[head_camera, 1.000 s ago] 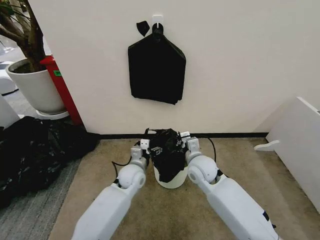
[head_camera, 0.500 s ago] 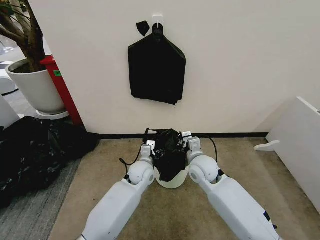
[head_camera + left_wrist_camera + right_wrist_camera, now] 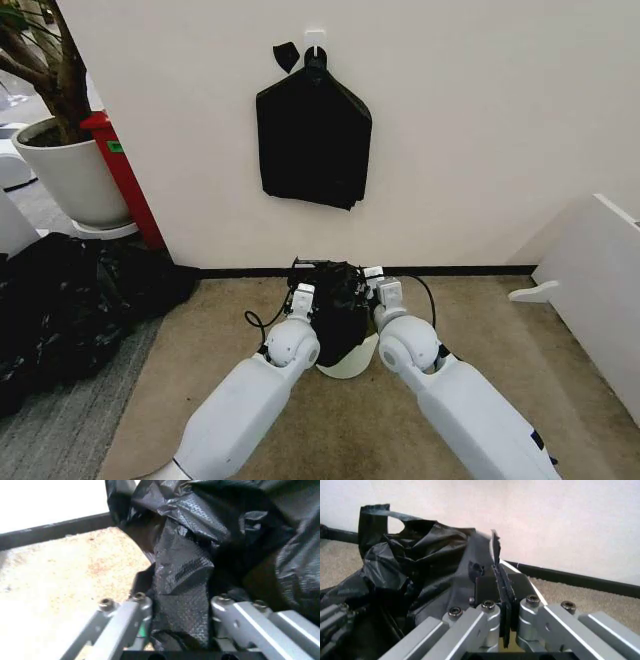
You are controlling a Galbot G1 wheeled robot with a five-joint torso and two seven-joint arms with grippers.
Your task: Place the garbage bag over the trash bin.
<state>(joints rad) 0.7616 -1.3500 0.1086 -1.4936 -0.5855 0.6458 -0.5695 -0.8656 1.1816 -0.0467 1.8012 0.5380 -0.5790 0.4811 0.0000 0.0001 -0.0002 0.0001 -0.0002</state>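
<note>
The right gripper (image 3: pixel 504 609) has its jaws pressed together on a thin fold of the garbage bag (image 3: pixel 425 573), the film pinched edge-on between the pads. The left gripper (image 3: pixel 180 603) has its jaws nearly shut and still closing, with a crumpled strip of the bag hanging between them — whether either finger touches it I cannot tell. In the head view both grippers sit at lower centre, flanking the bag (image 3: pixel 338 305), which is heaped over the trash bin (image 3: pixel 345 365) with only the bin's lower white wall showing. The film looks very light, limp and slick — likely to slip or tear if pulled hard. The best hold is probably the mouth edge, on opposite sides.
</note>
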